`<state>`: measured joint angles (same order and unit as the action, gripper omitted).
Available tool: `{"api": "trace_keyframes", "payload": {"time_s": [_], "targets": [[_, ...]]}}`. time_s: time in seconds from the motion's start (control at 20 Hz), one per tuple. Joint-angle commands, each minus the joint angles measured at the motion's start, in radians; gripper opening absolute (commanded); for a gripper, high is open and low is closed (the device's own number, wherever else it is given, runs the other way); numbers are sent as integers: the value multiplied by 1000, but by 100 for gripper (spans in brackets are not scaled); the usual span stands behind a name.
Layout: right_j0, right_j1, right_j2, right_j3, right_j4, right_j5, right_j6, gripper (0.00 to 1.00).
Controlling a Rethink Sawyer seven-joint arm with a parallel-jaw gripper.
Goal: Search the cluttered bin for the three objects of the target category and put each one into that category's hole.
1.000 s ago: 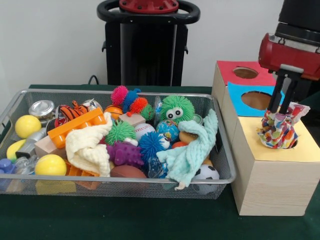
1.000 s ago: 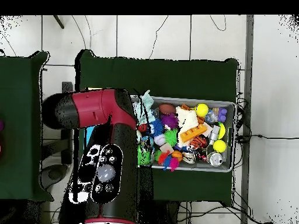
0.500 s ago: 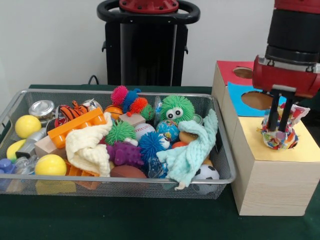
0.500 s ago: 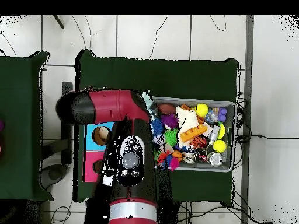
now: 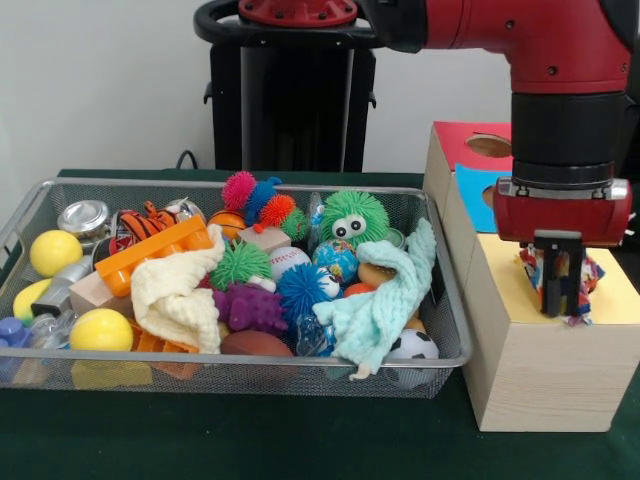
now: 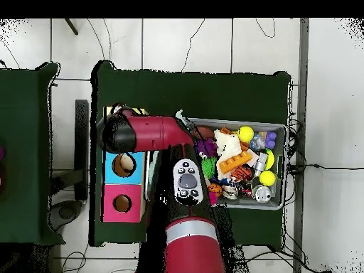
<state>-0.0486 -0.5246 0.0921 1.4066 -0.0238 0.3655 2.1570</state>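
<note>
The gripper (image 5: 560, 300) is down on the yellow top of the wooden box (image 5: 530, 380), right at the near end. Its fingers look pinched around a multicoloured cloth (image 5: 588, 282) sitting at the hole there, mostly hidden behind it. The wire bin (image 5: 30, 215) beside the box is packed with toys, including a teal cloth (image 5: 375, 310) draped over its rim.

The arm (image 5: 540, 40) is glossy red with dark bolt heads dotted along its upper shell, then a matte black cylindrical wrist section (image 5: 560, 135) edged by a thin silver ring. Under it sits a blocky red housing. The gripper (image 5: 560, 295) is black. From overhead, a grey oval control pad (image 6: 187, 182) (small dark buttons on it) sits on a black link.
</note>
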Motion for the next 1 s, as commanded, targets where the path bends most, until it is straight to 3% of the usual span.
{"api": "trace_keyframes", "payload": {"time_s": [0.05,0.3,1.0], "targets": [[-14,77,136,111,-22,61,-14,0],[19,128,80,20,-47,253,-60,0],[79,128,-9,-57,-100,488,-54,0]]}}
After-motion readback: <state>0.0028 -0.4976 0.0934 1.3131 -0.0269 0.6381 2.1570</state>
